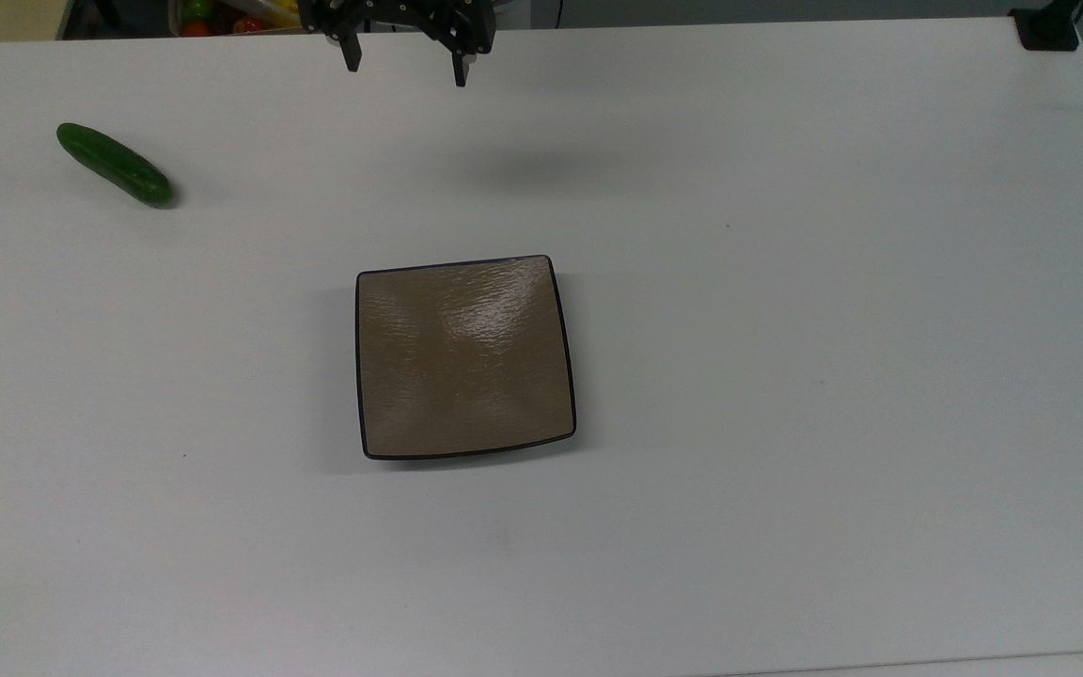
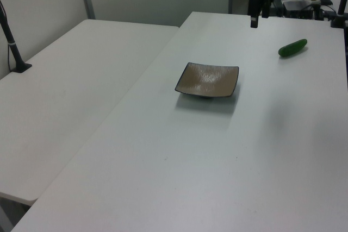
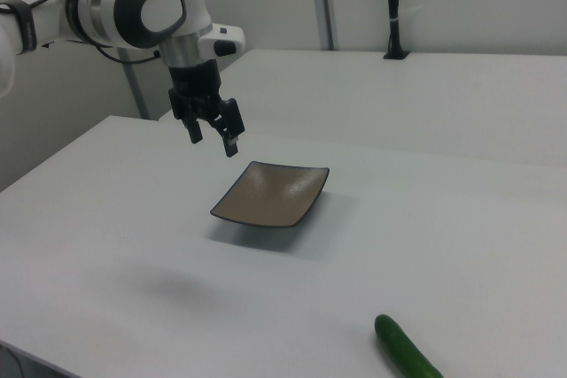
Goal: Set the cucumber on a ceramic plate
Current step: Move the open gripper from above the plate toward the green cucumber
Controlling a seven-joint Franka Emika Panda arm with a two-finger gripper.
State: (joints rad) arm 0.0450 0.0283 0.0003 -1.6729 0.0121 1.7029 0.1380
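White table (image 1: 786, 282), second table alongside in left view. Plate (image 1: 464, 357) mid-table, bare. Cucumber (image 1: 114, 165) well apart, top view's upper left. Gripper (image 1: 405, 68) raised, fingers spread, holding nothing.

White table (image 1: 786, 329); second table (image 2: 65, 96) beside; black post (image 3: 391, 6) upright.

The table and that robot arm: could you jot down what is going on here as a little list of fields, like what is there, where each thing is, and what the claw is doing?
Cucumber: lying on the white table, toward the top view's upper left, apart from the plate
Ceramic plate: square, brown, mid-table, nothing on it
Gripper: open, holding nothing, raised above the table
Task state: cucumber not yet picked up
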